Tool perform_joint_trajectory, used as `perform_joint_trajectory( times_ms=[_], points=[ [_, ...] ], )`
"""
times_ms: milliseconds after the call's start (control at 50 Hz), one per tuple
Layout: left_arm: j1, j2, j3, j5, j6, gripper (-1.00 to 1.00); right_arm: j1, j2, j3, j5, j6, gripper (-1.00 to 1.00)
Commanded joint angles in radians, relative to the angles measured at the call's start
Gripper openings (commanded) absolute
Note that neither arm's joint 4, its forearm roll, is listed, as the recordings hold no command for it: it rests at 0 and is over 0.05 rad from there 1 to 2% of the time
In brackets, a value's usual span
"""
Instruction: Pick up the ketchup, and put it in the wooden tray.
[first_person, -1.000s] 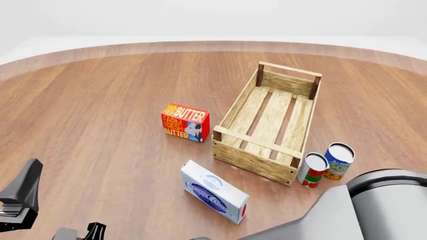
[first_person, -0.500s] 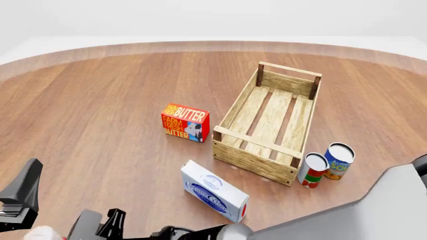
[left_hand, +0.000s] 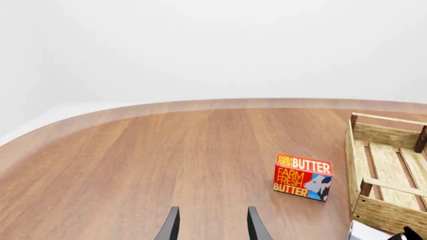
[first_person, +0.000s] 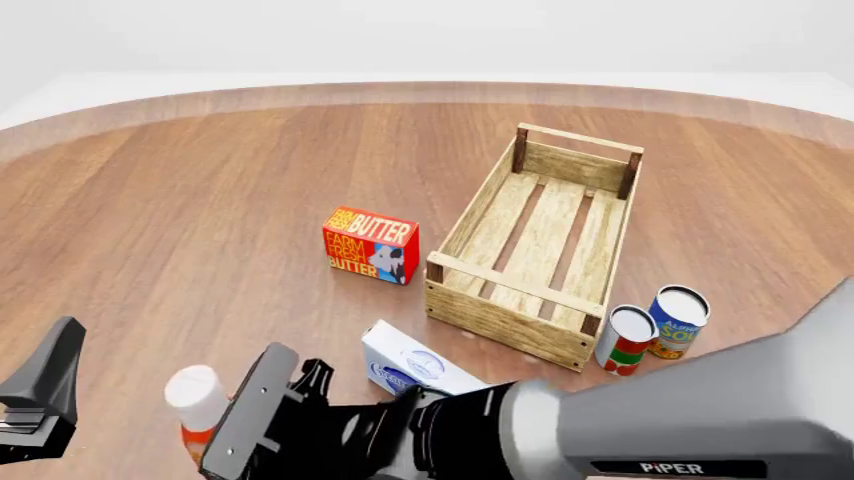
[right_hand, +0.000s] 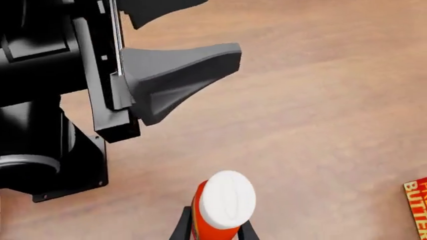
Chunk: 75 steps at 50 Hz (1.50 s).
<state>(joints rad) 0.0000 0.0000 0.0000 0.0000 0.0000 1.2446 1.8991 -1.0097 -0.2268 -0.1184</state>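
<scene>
My front and R wrist cams show my right claw (right_hand: 212, 231) pinching the ketchup (right_hand: 221, 207); left claw (left_hand: 211, 224) spread, empty.

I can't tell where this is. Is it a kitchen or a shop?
Neither, probably: it looks like a computer-made test table. A round wooden table stands against blank white, holding groceries: a butter box, a wooden tray, two cans.
</scene>
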Motion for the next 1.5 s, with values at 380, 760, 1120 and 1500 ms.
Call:
perform_joint_trajectory(
  times_ms=[380, 760, 1120, 1500],
  points=[
    [0.0, 0.0, 0.0, 0.0, 0.0, 1.0, -0.094, -0.209, -0.06, 0.246, 0.051, -1.0],
    [0.0, 0.0, 0.0, 0.0, 0.0, 1.0, -0.234, -0.351, -0.159, 0.434, -0.001, -1.0],
    [0.0, 0.0, 0.0, 0.0, 0.0, 1.0, -0.43, -0.343, -0.268, 0.521, -0.047, -1.0],
    [0.0, 0.0, 0.0, 0.0, 0.0, 1.0, -0.672, -0.342, -0.223, 0.485, -0.087, -1.0]
  ],
)
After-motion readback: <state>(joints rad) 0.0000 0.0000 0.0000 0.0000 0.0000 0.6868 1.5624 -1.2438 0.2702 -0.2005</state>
